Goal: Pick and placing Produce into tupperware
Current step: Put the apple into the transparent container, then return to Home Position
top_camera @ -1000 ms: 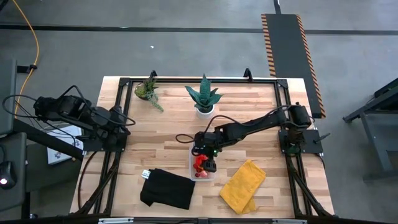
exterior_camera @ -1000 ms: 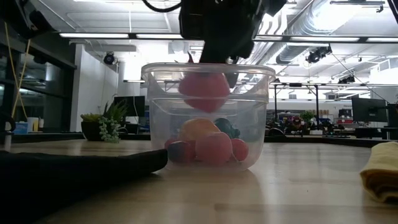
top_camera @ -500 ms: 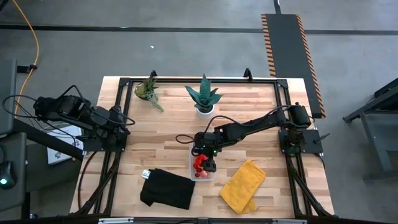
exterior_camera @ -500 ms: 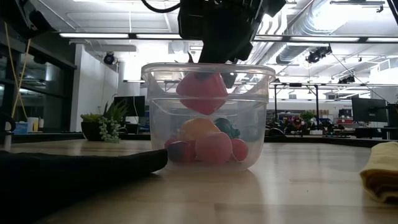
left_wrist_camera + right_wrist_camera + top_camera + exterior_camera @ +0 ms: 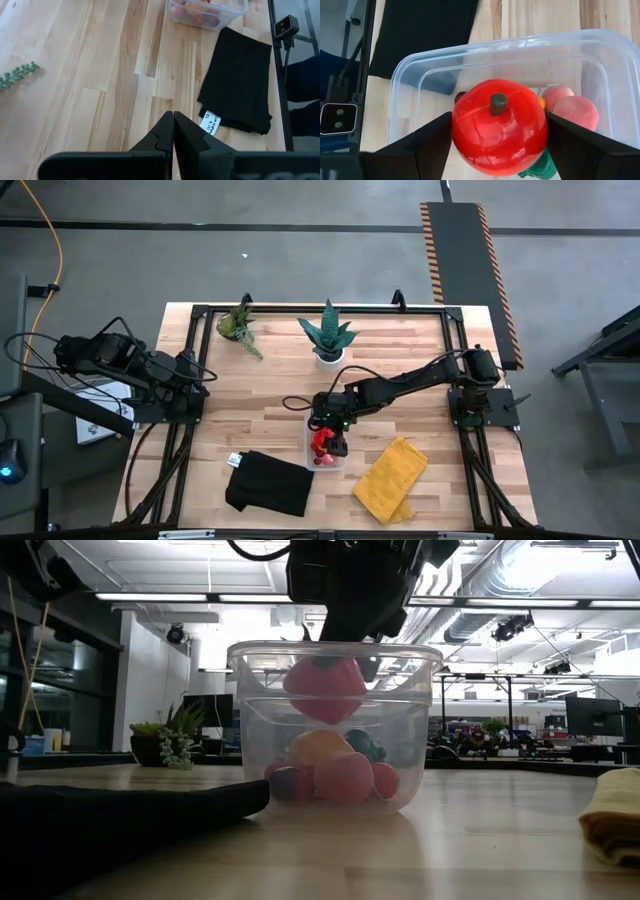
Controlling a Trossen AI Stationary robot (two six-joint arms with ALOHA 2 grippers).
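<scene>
Produce count first, near to far. My right end effector [image 5: 497, 145] hung over the tupperware [image 5: 420, 75] with its fingers spread wide around a red tomato [image 5: 497, 132], one finger on each side of it and touching it, so I read that as gripping, not yet released. I held it just inside the rim so the drop would be short and it wouldn't bounce out. Below it, inside the tupperware, I could count about four or five more pieces: a pink one [image 5: 343, 778], an orange one [image 5: 318, 747], a small red one [image 5: 385, 780], a dark red one [image 5: 290, 783] and something green [image 5: 365, 747]; the stack overlapped, so the count was approximate. I saw no loose produce on the desk [image 5: 270, 380], so I judged this to be the last piece or close to it.

One tupperware, sitting at the front middle of the desk between one black cloth [image 5: 268, 483] and one yellow cloth [image 5: 392, 478], close to both. The black cloth lay just beside its wall; it was not in my way.

My left end effector [image 5: 173, 131] was parked back at the left edge of the desk, fingers shut on nothing, well apart from everything.

Farthest back, two potted plants [image 5: 328, 335] stood along the rear edge, untouched and not part of the job.
</scene>
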